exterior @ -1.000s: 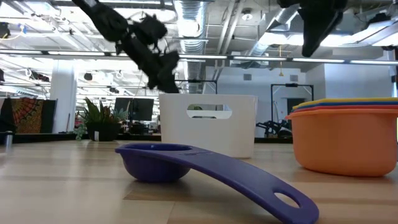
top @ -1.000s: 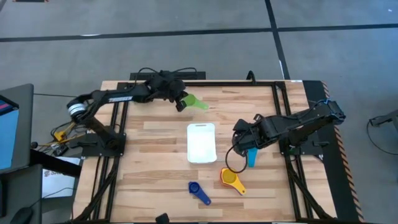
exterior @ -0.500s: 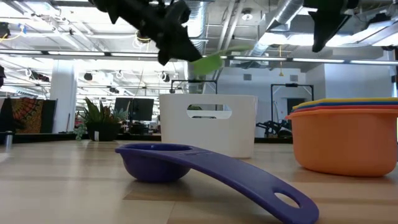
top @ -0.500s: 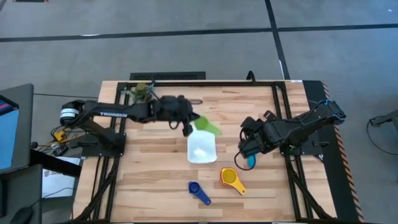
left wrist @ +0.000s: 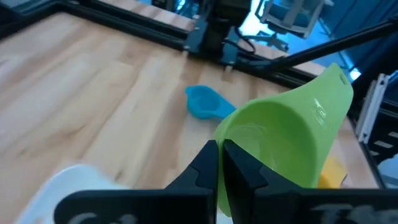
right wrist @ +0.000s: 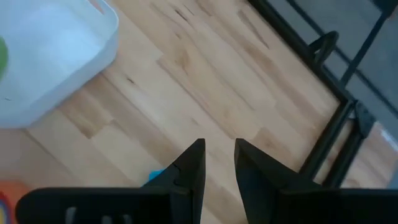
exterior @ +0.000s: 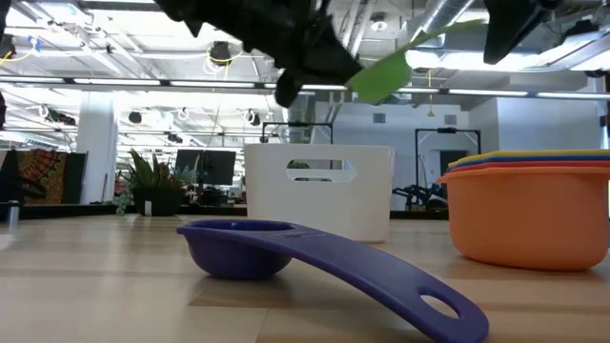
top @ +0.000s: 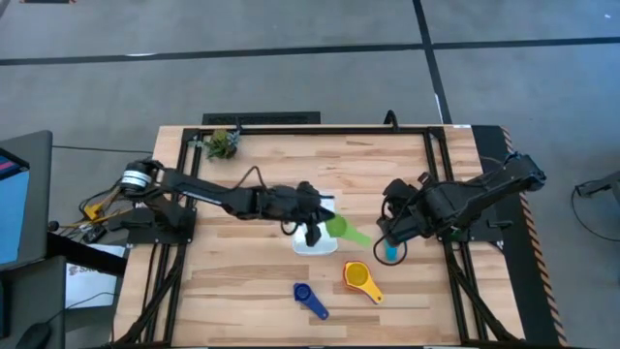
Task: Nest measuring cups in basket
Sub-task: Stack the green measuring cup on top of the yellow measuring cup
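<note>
My left gripper point(top: 313, 233) hangs over the white basket point(top: 301, 243), shut on the green measuring cup point(top: 341, 230), which shows high above the basket point(exterior: 319, 186) in the low view point(exterior: 381, 74). My right gripper point(top: 387, 238) hovers narrowly open high above the teal cup point(top: 390, 253), which lies on the table right of the basket; its fingers point(right wrist: 193, 163) touch nothing. A nested stack with the yellow-orange cup on top point(top: 358, 277) stands on its base near the front edge. The dark blue cup point(top: 310, 299) rests on its bowl and handle tip. My left gripper pinches the green cup's bowl rim point(left wrist: 221, 132) between its two fingers, on the side opposite the handle point(left wrist: 336, 87). The fingers slant down from the table's left. The cup is lifted clear above the basket, tilted, with its handle pointing toward the table's right.
A small green leafy clump point(top: 223, 143) sits at the far left corner. Black frame rails point(top: 436, 165) run along the table's sides. Bare wood lies between the basket point(right wrist: 50, 56) and the right rail, and along the near left.
My left gripper has carried the green cup from beyond the basket's far left corner toward the near right, ending over the basket, and the cup's handle still points right. My right gripper has shifted slightly toward the right edge.
</note>
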Available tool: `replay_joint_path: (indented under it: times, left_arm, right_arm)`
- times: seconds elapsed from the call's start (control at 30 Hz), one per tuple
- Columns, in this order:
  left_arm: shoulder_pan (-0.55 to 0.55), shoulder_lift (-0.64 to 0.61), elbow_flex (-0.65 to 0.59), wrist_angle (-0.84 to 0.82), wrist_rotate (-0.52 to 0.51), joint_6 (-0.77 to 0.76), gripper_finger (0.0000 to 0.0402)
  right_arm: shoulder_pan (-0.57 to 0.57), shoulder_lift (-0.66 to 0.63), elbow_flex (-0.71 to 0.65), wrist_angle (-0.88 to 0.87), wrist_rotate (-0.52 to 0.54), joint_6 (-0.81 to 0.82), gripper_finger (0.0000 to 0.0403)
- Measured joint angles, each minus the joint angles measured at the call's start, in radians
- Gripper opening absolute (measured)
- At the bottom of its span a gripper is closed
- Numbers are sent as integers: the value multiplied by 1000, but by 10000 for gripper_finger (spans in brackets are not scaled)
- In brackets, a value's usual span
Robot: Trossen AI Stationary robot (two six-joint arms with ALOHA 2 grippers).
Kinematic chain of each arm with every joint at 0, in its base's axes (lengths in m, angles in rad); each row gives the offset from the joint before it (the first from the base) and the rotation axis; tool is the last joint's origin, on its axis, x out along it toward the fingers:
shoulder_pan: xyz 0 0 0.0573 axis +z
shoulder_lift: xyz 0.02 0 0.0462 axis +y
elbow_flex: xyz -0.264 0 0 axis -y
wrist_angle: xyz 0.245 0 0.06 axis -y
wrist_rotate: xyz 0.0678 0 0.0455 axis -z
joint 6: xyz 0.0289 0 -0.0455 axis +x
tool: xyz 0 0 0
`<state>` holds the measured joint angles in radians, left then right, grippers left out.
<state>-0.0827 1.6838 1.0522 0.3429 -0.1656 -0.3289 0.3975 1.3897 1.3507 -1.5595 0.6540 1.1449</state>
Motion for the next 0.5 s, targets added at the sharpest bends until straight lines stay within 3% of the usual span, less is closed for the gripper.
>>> replay_joint_path:
  times: [0.5]
  left_arm:
    - [-118, 268, 296, -48, 73, -1, 0]
  right_arm:
    - [98, -28, 0, 1, 1, 138, 107]
